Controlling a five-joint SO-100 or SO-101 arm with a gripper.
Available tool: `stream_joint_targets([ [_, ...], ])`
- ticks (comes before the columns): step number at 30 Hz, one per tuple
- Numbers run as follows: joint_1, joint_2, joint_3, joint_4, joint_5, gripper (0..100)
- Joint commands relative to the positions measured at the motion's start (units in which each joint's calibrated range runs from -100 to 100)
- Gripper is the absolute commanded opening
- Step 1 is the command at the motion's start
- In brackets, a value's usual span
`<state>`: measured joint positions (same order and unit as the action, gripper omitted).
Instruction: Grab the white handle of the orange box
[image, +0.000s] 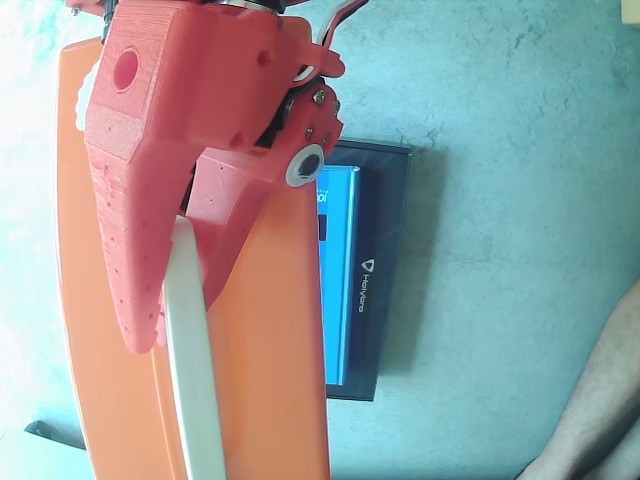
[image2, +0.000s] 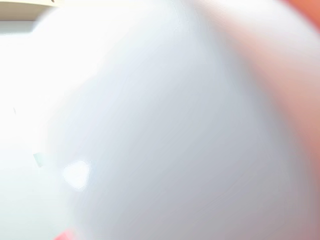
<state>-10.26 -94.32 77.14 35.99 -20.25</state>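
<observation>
The orange box (image: 275, 360) fills the left half of the fixed view, lying on a grey surface. Its white handle (image: 197, 400) runs down the box face as a slim bar. My red gripper (image: 178, 322) comes in from the top, one finger on each side of the handle's upper part. Both fingers touch the bar, so the gripper is shut on it. The handle's upper end shows between the gripper's fingers. The wrist view is a blur, mostly filled by the white handle (image2: 175, 130), with the orange box (image2: 306, 45) at the right edge.
A flat black box (image: 385, 270) with a blue panel (image: 338, 290) and white lettering lies right beside the orange box. A person's bare arm (image: 600, 400) enters at the lower right. Grey tabletop (image: 520, 150) stretches to the right.
</observation>
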Motion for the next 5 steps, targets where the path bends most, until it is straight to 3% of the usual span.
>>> stream_joint_targets([
  [1,-0.3,2.2,22.2,6.1,0.2,1],
  [5,-0.3,2.2,22.0,6.1,0.2,1],
])
